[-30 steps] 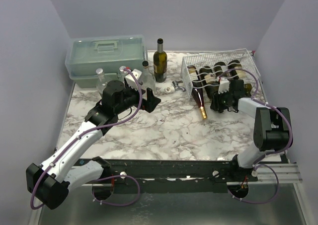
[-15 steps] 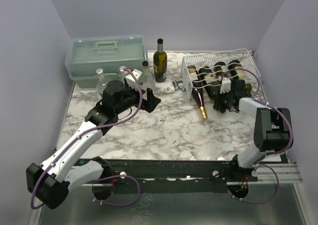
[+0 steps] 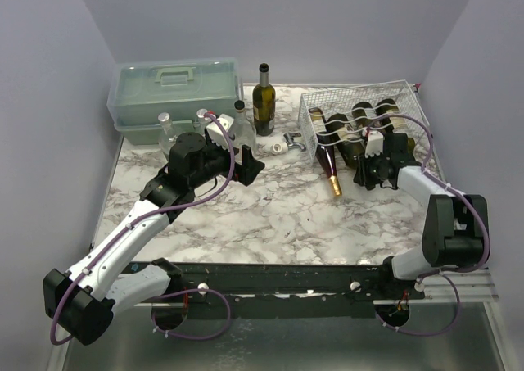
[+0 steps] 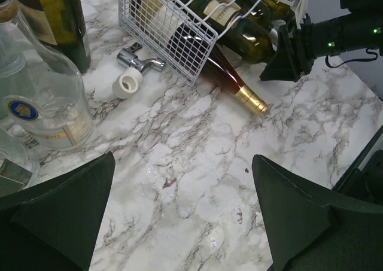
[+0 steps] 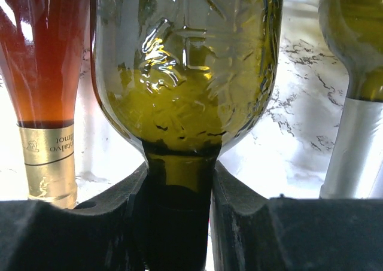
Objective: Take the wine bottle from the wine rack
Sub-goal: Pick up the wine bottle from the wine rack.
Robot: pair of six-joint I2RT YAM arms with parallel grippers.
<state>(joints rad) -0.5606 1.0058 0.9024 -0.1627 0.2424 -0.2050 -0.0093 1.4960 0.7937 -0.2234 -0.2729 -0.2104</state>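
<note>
1. Toolbox [image 3: 176,88]: pale green plastic with its lid shut, standing at the far left corner of the marble-patterned table [image 3: 270,215].
2. Clear glass bottles [image 3: 166,128]: upright, just in front of the toolbox. The left wrist view shows one of them with a round blue-and-gold label.
3. Left gripper [image 3: 252,168]: held above the table near the clear glass bottles. Its fingers [image 4: 60,211] are spread wide, with nothing between them.
4. Dark bottle [image 3: 263,101]: upright at the back of the table, between the toolbox and the wine rack.
5. Metal fitting [image 4: 140,61] and white cap [image 4: 127,82]: lying on the table close together, just beside the rack's near left corner.
6. Wine rack [image 3: 360,88]: white wire mesh, at the far right of the table. Several bottles lie side by side in its wavy cradles, necks pointing toward the arms.
7. Amber bottle [image 4: 230,79]: lying at the rack's left side. Its gold-foiled neck projects out of the near side and slopes down to the table top.
8. Wine bottle [image 5: 185,73]: green glass, lying in the rack just to the right of the amber bottle, with its shoulder and neck turned toward the near side.
9. Right gripper [image 5: 179,211]: at the rack's near side. Its fingers [image 5: 90,235] are clamped on the wine bottle's neck, one pad on each side.
10. Silver-foiled bottle [image 5: 353,73]: lying to the right of the gripped bottle, apart from the fingers.
</note>
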